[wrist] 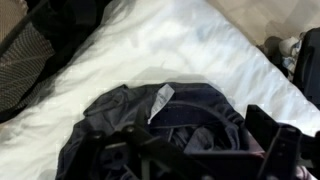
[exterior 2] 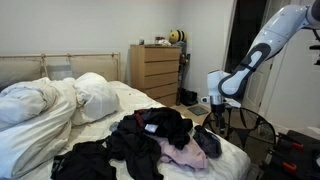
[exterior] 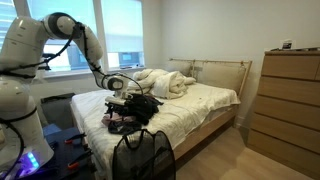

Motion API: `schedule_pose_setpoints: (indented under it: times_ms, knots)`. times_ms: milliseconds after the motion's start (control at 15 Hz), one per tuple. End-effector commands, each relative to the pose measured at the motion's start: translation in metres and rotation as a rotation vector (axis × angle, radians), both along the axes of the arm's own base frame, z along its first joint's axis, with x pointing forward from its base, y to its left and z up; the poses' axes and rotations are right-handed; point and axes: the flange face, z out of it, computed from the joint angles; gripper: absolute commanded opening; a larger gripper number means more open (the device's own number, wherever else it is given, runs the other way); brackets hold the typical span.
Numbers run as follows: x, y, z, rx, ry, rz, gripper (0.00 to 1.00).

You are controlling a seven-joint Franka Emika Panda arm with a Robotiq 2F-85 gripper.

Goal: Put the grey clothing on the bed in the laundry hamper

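The gripper (wrist: 200, 150) hovers with its fingers spread and empty, probably lined up to pinch the grey clothing (wrist: 140, 125) lying directly beneath them on the bed (wrist: 170, 50). The garment's white tag (wrist: 162, 100), just beyond the fingertips, shows no readable writing. The laundry hamper (exterior: 140, 155) stands lower, beside the bed.

Count: 1 bed (exterior: 205, 100), 1 dresser (exterior: 288, 100), 1 hamper (exterior: 142, 153), 1 arm (exterior: 70, 35) with 1 gripper (exterior: 122, 90). 1 heap of clothes (exterior 2: 150, 135); pieces overlap, total not resolvable. Distinguishable in it: 1 pink piece (exterior 2: 185, 156), 1 grey piece (exterior 2: 208, 142), several black ones. 1 bunched white duvet (exterior 2: 40, 105). 1 yellow item (exterior 2: 176, 36).
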Motion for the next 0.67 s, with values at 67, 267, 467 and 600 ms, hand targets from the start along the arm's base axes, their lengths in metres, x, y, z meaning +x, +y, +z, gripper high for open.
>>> schedule_pose_setpoints:
  times_ms: [67,267,467,600]
  knots:
    - [0.017,0.004,-0.041,-0.034,-0.053,-0.005,1.0]
    - [0.023,0.01,-0.057,-0.079,-0.135,0.009,1.0]
    - [0.028,0.014,-0.07,-0.128,-0.207,0.018,1.0]
    - [0.031,0.017,-0.076,-0.146,-0.22,0.016,1.0]
